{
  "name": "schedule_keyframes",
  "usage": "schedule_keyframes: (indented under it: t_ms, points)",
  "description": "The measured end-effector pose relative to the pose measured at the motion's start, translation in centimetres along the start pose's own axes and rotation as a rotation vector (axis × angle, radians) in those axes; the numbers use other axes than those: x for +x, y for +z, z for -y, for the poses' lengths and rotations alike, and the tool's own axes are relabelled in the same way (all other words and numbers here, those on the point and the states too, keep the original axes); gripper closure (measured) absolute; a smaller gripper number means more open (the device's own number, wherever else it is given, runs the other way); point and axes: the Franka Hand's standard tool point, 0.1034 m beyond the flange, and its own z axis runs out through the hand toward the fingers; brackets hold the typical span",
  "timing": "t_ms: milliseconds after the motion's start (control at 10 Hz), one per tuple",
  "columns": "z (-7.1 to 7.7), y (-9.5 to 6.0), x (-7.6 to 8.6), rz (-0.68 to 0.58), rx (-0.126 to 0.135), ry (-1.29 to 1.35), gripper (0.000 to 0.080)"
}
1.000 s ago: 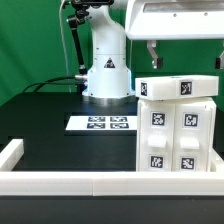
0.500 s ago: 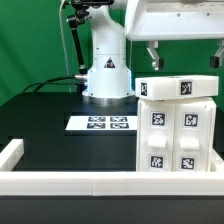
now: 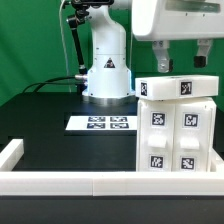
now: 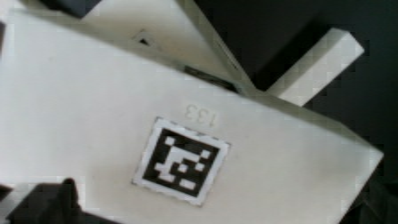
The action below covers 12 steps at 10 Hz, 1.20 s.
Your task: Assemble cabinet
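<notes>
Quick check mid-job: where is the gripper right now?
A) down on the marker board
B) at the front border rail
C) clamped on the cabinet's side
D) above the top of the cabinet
D: in the exterior view the gripper hangs over the top of the cabinet, jaws spread with nothing between them, while the marker board lies off to the exterior view's left.

I see the cabinet [image 3: 178, 125] standing at the exterior view's right on the black tabletop [image 3: 50, 135], its tags facing the camera. My tool [image 3: 183, 62] hangs just above its top piece — fingers spread apart, gripping nothing. The marker board [image 3: 102, 124] lies flat before the arm's white base [image 3: 107, 75] — a white rail [image 3: 70, 183] borders the near edge.
</notes>
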Motion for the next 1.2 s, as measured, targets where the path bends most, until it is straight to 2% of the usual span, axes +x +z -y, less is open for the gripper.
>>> schedule_keyframes:
  t_ms: [400,700,900,1200]
  points:
    - [-0.3,0.1,-0.3,0.011,-0.008,-0.270,0.0002]
    - [-0.6,0.6,-0.3,0.034,-0.013,-0.669,0.0002]
    - [-1.2,1.0,-0.2,0.064,-0.025,-0.842,0.0002]
    - [-1.7,1.6,-0.5,0.085,-0.020,-1.016,0.0002]
